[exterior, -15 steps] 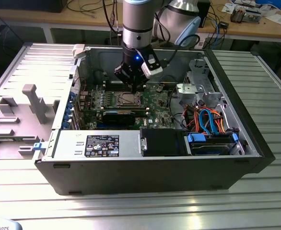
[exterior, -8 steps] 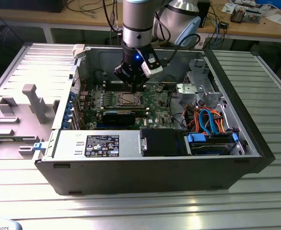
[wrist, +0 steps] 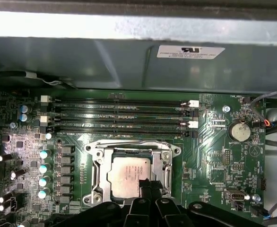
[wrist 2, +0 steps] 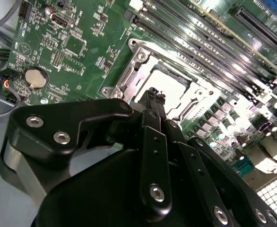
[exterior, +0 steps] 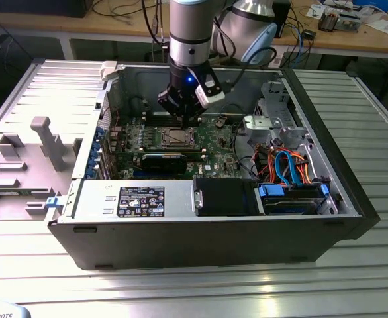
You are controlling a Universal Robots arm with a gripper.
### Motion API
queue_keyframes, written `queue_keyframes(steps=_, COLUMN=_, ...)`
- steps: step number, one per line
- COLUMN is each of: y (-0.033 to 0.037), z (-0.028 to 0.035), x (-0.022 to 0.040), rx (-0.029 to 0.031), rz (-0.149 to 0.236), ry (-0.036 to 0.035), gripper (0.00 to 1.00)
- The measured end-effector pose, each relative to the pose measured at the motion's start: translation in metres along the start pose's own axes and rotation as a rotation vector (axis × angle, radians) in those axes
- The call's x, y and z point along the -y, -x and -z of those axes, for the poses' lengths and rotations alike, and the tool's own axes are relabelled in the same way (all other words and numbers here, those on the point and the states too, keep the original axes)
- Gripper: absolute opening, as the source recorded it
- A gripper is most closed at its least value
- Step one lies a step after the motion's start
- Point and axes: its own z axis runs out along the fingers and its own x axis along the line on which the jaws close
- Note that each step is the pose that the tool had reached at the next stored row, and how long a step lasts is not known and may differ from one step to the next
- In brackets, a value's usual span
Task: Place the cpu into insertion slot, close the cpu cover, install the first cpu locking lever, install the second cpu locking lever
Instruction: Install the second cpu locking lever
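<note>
Sitting flat in the insertion slot, the cpu shows its dull silver top through the square window of the cpu cover, which lies closed over it on the green board inside the open computer case. Directly above the socket's edge hangs the gripper, its black fingertips pressed together with no gap and nothing seen between them in both wrist views. Beside the socket run the long memory slots, with a round coin battery farther off on the board.
</note>
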Motion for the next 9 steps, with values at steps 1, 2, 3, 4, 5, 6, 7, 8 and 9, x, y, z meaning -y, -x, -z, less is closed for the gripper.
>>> queue_keyframes(steps=1, y=0.0000, z=-0.0001, x=0.0025, rx=0.0001, rz=0.000, ry=0.0000, gripper=0.11)
queue_keyframes(steps=2, y=0.0000, z=-0.0002, x=0.0043, rx=0.0000, rz=0.000, ry=0.0000, gripper=0.11)
queue_keyframes(steps=3, y=-0.0001, z=-0.0002, x=0.0059, rx=0.0000, rz=0.000, ry=0.0000, gripper=0.11)
queue_keyframes(steps=4, y=0.0000, z=-0.0002, x=0.0083, rx=0.0000, rz=0.000, ry=-0.0001, gripper=0.11)
queue_keyframes(steps=5, y=0.0000, z=-0.0002, x=0.0099, rx=0.0000, rz=0.000, ry=-0.0001, gripper=0.11)
queue_keyframes(steps=6, y=0.0000, z=-0.0002, x=0.0120, rx=0.0000, rz=0.000, ry=0.0000, gripper=0.11)
queue_keyframes(steps=7, y=-0.0001, z=-0.0002, x=0.0133, rx=0.0001, rz=0.000, ry=0.0001, gripper=0.11)
queue_keyframes(steps=8, y=-0.0002, z=-0.0001, x=0.0149, rx=0.0000, rz=0.000, ry=0.0000, gripper=0.11)
queue_keyframes(steps=9, y=-0.0002, z=-0.0002, x=0.0157, rx=0.0001, rz=0.000, ry=0.0001, gripper=0.11)
